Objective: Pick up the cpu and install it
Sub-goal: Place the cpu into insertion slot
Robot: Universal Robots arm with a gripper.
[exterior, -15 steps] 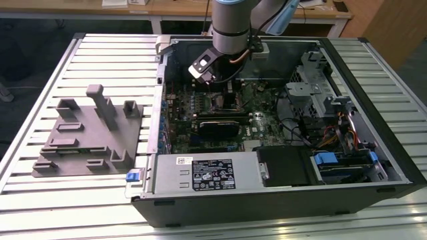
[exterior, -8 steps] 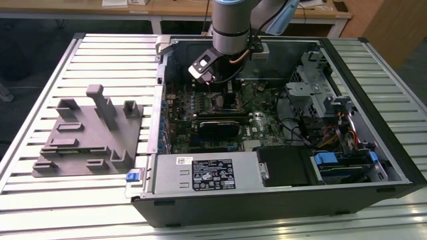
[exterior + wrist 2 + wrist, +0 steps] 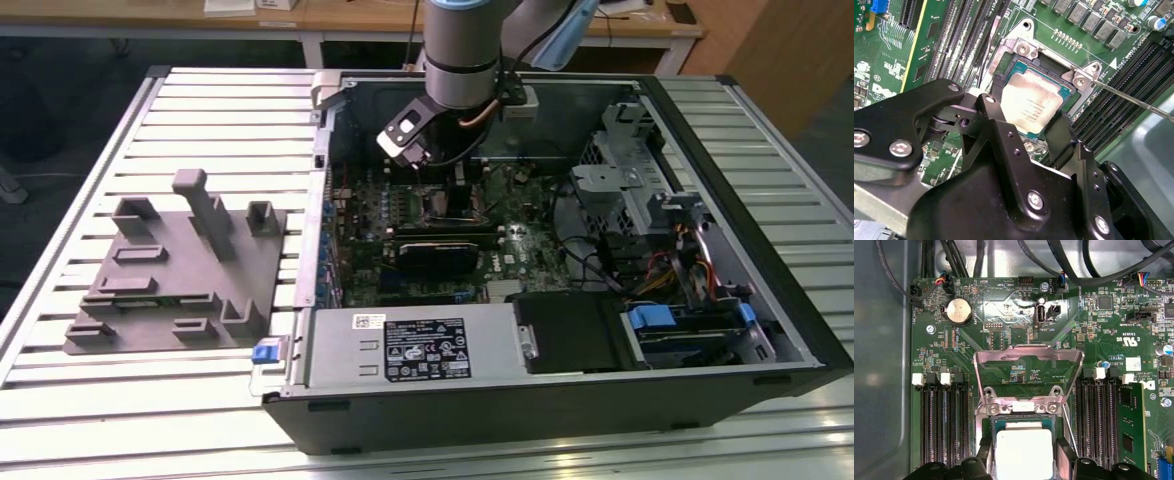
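Observation:
The cpu (image 3: 1031,105), a flat square chip with a silver-grey top, sits level in the motherboard socket (image 3: 1024,48). My gripper (image 3: 1026,117) has its black fingers (image 3: 995,97) open on two opposite sides of the chip, not gripping it. In the first wrist view the cpu (image 3: 1024,452) lies between the same fingers (image 3: 1064,457), and the socket's metal load plate (image 3: 1029,370) stands flipped open behind it. In the exterior view the gripper (image 3: 447,185) reaches down into the open computer case (image 3: 747,300) over the board's middle.
A thin socket lever (image 3: 1134,97) sticks out beside the socket. Memory slots (image 3: 946,425) flank it on both sides. A grey plastic fixture (image 3: 174,270) lies on the slatted table at the exterior view's left. The power supply (image 3: 414,345) and drive cage (image 3: 627,175) crowd the case.

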